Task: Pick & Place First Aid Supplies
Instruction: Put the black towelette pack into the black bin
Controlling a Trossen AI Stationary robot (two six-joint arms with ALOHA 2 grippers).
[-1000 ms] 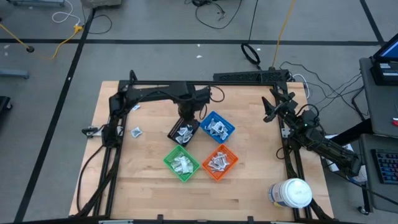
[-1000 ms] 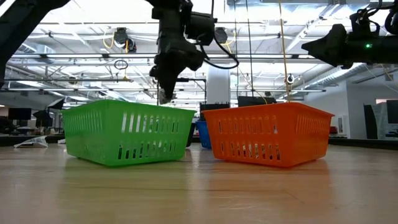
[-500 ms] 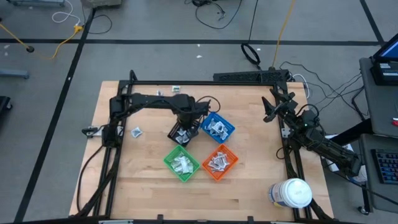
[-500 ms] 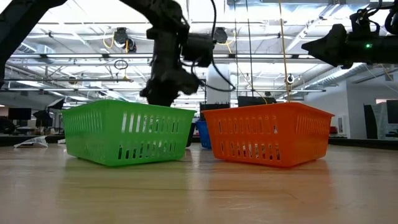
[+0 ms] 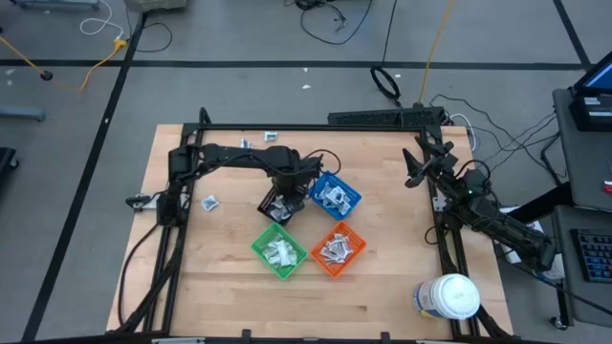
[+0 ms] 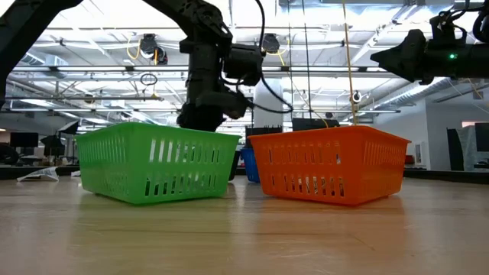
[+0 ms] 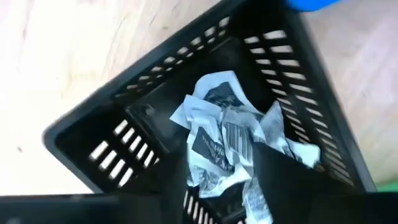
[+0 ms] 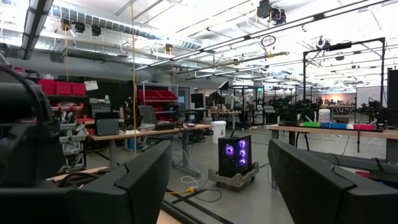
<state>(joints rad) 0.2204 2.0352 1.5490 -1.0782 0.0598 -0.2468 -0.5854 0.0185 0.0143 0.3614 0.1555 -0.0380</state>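
The left gripper (image 5: 283,196) is lowered into the black bin (image 7: 93,134), directly above a heap of packets (image 7: 227,146). Its fingers are parted and holding nothing. Judged from this pose, the arm is either dropping a packet or has just done so.

More packets fill the blue bin (image 5: 345,185), green bin (image 5: 261,250) and orange bin (image 5: 356,251), grouped at table centre for short reaches. Three packets lie apart on the table, one near the left arm's base and two by the back edge, not yet sorted.

The right gripper (image 5: 413,169) waits raised at the table's right edge, fingers spread and empty.
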